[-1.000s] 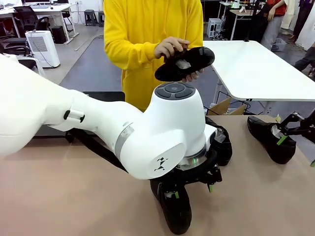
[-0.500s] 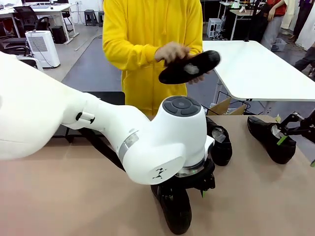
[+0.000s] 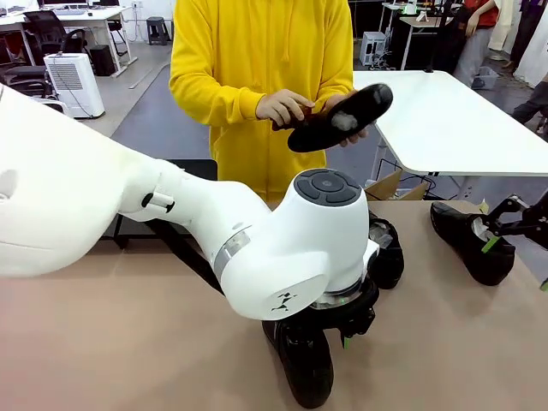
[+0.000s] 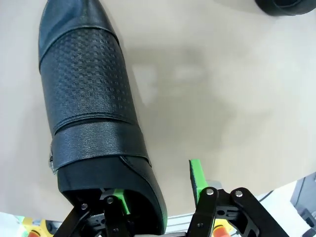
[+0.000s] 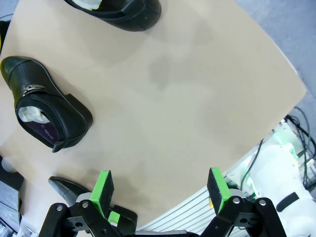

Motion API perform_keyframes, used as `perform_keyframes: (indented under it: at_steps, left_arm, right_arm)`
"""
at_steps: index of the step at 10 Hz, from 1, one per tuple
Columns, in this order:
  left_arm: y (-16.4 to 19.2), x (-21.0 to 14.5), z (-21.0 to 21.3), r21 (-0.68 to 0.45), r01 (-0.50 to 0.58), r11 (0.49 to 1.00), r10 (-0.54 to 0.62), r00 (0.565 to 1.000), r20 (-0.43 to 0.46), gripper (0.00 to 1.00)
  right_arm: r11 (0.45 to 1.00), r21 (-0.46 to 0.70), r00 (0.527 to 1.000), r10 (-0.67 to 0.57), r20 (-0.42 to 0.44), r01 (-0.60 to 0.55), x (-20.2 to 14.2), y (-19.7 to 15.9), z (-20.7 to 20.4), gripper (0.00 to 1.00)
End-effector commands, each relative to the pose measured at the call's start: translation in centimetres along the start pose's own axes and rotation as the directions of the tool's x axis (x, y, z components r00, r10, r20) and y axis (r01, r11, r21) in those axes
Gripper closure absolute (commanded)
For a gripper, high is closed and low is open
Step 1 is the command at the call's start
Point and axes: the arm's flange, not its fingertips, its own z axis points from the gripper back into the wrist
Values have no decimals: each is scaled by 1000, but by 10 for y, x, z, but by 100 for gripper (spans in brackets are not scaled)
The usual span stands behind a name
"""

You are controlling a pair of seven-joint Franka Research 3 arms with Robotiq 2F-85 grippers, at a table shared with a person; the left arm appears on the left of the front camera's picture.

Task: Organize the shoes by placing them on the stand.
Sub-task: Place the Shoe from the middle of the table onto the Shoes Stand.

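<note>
Textured shoe (image 4: 89, 98): black leather, the vamp embossed in a fine grid, the toe smoother with a soft sheen. Buckled shoe (image 5: 47, 111): smooth, glossy black leather with a bright metal buckle (image 5: 30, 89) and crumpled white paper (image 5: 30, 114) inside. Held shoe (image 3: 342, 116): dull black on the side shown. Table (image 3: 103, 342): tan, smooth, matt. Left arm (image 3: 282, 248): smooth, glossy white plastic shell. Right gripper (image 5: 160, 190): matt black links and dull green pads (image 5: 104, 186). Hooded top (image 3: 257, 60): soft yellow cloth.
</note>
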Motion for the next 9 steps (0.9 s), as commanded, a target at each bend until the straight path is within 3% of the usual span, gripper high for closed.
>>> perform_keyframes:
  at_steps: [1,6,9]
  left_arm:
    - [-4,0,-4,45,-21,999,20,999,25,58]
    - [-4,-2,-2,50,-9,999,8,1000,25,100]
    - [5,-4,5,25,21,999,-20,999,-24,100]
  right_arm:
    - [1000,4,1000,-1,8,1,-1,0,-1,0]
    - [1000,4,1000,-1,8,1,-1,0,-1,0]
    - [1000,4,1000,-1,8,1,-1,0,-1,0]
